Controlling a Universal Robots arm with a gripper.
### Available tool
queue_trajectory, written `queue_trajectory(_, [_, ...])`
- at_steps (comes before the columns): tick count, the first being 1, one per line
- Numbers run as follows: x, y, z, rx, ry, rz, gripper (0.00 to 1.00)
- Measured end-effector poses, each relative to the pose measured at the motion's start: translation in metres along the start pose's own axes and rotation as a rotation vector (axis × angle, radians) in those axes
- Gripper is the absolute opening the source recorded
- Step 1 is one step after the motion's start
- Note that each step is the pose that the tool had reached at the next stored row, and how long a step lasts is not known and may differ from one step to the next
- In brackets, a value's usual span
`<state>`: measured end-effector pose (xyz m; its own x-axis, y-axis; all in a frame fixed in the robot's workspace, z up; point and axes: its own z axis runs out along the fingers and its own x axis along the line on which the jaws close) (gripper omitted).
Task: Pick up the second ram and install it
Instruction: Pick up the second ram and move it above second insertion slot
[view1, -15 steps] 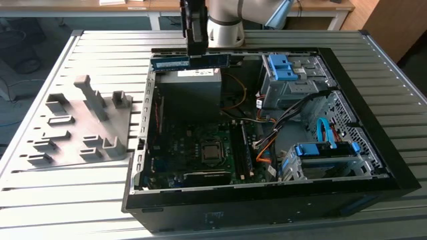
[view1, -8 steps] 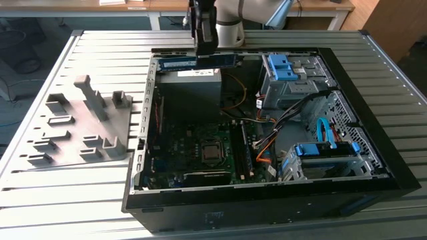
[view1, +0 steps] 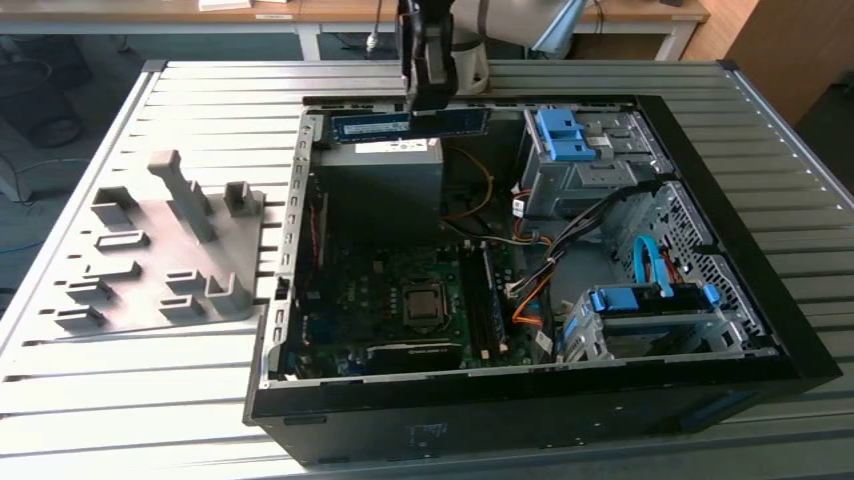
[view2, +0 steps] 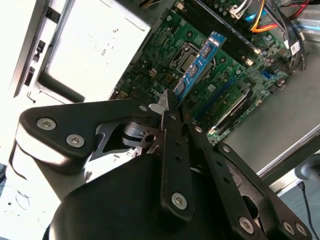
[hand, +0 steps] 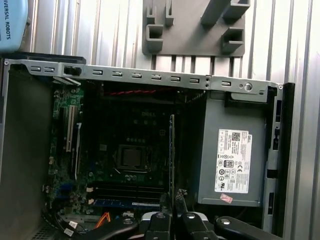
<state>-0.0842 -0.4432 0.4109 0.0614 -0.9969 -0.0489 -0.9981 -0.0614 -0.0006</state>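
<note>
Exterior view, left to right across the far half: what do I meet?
Grey plastic fixture plate with upright blocks → long dark blue-green memory stick in the black gripper → blue plastic drive-bay latches → black computer case wall.

The second ram (view1: 380, 127) is a long, narrow, flat stick: a dark blue-green board with black chips and a small pale label. It is off the table (view1: 200, 400), clamped near mid-length by the hand (view1: 429, 106). It stands on its long edge, held level above the open computer case (view1: 534, 405), toward the table's far edge in the exterior view. In the first wrist view the second ram (hand: 172, 150) appears edge-on as a thin dark line.
</note>
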Motion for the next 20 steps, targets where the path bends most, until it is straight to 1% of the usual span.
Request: queue_trajectory(20, [0.0019,-0.0304,0.0003,0.0,0.0,0.0,0.14])
